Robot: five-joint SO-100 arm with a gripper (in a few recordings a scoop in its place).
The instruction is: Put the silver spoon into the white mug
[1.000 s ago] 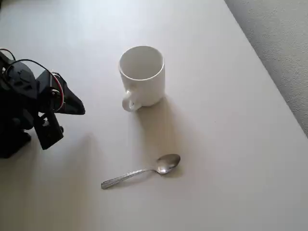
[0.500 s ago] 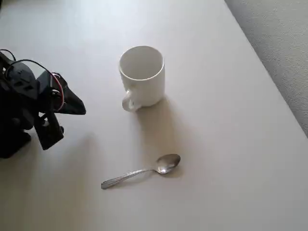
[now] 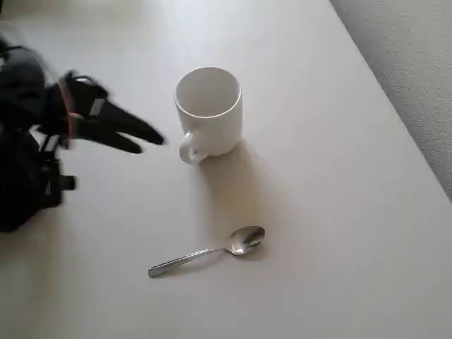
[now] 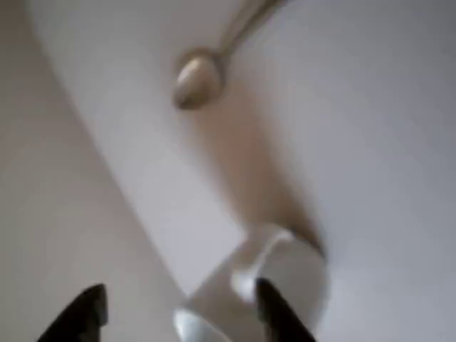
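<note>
The white mug stands upright at the table's centre, its small loop handle facing the lower left. The silver spoon lies flat on the table below the mug, bowl to the right and handle to the left. My black gripper is motion-blurred to the left of the mug, its fingers pointing right toward the mug's handle and a short way from it. In the wrist view the gripper is open, with nothing held. The blurred mug shows beyond the fingertips, and the spoon lies further off at the top.
The white table ends along a slanted right edge, with grey floor beyond it. The arm's dark base stands at the left edge.
The arm has swung from its folded pose at the left. The gripper has risen and reached right toward the mug's handle. Mug and spoon have not moved.
</note>
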